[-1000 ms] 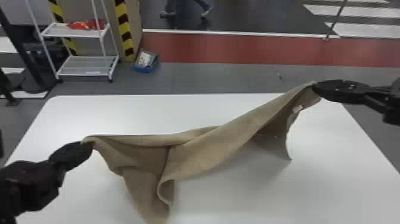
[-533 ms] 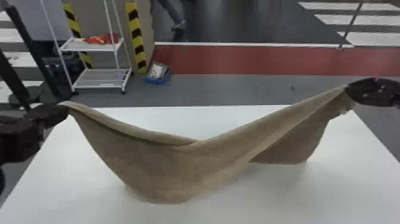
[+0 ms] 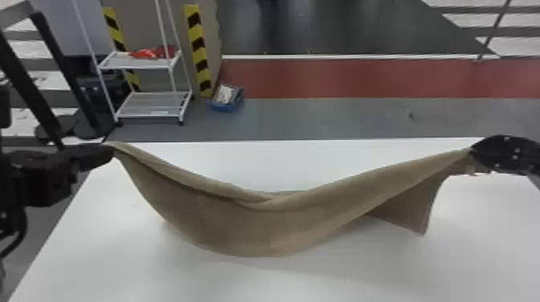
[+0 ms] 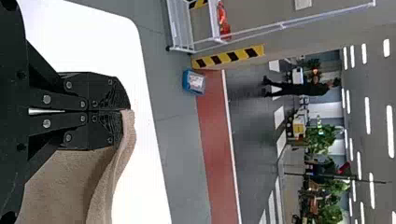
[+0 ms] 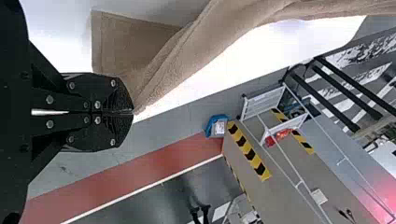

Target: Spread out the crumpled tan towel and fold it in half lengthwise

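While your left pincer (image 3: 110,151) grips one end of the tan towel (image 3: 257,227) at the middle left of the head view, your right pincer (image 3: 472,152) grips the other end at the middle right. Between them the towel hangs in a wide, slack curve above the white counter (image 3: 92,257), and its lowest part is at the lower centre of the frame. You cannot tell whether this part touches the counter. Along the upper side, the cloth is turned over itself, with a long crease from the left end toward the centre. Right of centre, you see a loose flap with its corner pointing down. In the left wrist view, the left pincer (image 4: 126,111) is closed, with the cloth pinched at its tips; in the right wrist view, the right pincer (image 5: 133,112) is closed on the cloth likewise.
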Robot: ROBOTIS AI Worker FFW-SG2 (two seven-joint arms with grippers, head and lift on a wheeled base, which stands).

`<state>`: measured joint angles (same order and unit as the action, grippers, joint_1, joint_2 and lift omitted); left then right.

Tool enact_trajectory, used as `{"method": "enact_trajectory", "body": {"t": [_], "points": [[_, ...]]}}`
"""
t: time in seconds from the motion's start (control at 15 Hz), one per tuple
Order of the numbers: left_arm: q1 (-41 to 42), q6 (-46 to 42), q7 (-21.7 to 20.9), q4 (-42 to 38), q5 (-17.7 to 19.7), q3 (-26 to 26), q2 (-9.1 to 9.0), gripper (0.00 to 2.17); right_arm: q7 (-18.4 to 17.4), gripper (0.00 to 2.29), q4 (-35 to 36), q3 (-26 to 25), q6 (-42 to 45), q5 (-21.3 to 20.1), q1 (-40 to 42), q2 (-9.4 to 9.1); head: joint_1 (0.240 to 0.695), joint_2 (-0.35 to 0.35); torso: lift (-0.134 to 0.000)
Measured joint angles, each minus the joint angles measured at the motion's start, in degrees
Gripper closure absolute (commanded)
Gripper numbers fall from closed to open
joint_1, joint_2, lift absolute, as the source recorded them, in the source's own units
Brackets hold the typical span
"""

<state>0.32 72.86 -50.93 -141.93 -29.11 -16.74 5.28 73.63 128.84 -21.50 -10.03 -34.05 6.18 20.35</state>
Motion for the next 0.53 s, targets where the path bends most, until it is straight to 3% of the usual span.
{"method": "enact_trajectory", "body": {"t": [0.27,0.4,0.53], "points": [[0.71,2.7,-7.65,-6.52,0.08,-5.55,0.06,1.99,2.2,1.33,6.01,-5.53,-0.06,5.38,3.42,-1.16,0.647,0.053,-0.124],[0.42,4.7,-8.62,-9.94,0.21,-7.22,0.26,1.99,2.11,1.33,7.06,-8.49,-0.34,7.94,3.73,-1.67,0.633,0.051,-0.124],[-0.95,7.23,-8.5,-10.19,-0.56,-6.18,0.6,1.99,0.96,1.33,6.11,-8.98,-0.72,7.43,3.35,-1.74,0.619,0.031,-0.124]]}}
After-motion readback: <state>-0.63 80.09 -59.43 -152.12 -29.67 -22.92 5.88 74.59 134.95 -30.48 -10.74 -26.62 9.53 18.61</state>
